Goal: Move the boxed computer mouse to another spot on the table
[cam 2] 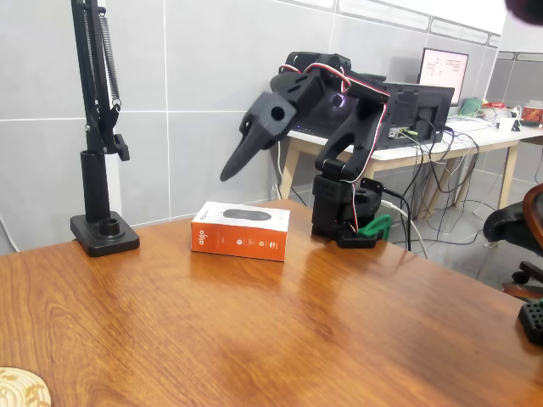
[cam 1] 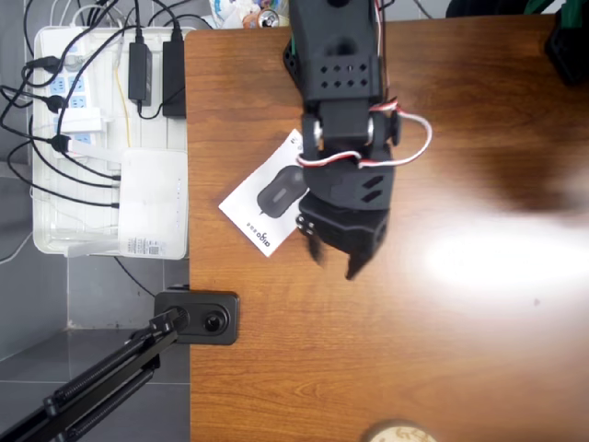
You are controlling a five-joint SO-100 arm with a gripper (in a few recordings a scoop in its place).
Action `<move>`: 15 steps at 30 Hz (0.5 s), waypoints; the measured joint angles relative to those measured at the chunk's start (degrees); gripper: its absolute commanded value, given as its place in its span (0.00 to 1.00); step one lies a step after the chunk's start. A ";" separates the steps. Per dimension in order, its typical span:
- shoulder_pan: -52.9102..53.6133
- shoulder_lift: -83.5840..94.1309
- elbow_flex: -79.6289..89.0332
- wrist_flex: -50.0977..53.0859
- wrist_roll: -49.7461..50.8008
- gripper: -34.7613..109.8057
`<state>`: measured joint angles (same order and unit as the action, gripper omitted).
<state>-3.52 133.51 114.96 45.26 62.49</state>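
Lay flat on the glossy orange-brown wood-grain table (cam 2: 280, 339), near its far edge: white boxed computer mouse with orange side (cam 2: 241, 231). Hovered above and clear of it: black two-finger gripper (cam 2: 235, 166), fingers apart, holding nothing

In the overhead view we see the arm (cam 1: 342, 64) covering the right end of the boxed computer mouse (cam 1: 265, 195), and the top edge cuts the arm's base off. The gripper (cam 1: 333, 258) is blurred there, but we can tell that its jaws stand apart. The small lettering on the carton is too small for us to read. A pale round thing (cam 1: 398, 432) at the near edge of the table (cam 1: 460, 350) is cut off.
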 measured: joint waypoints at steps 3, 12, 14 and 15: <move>-1.93 0.09 0.26 -17.75 -4.75 0.24; 2.29 -3.52 8.44 -88.59 -38.32 0.24; 2.90 -0.44 13.54 -101.60 -44.30 0.24; 3.34 2.46 15.91 -106.61 -45.70 0.24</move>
<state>-0.18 135.97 130.87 -61.35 16.79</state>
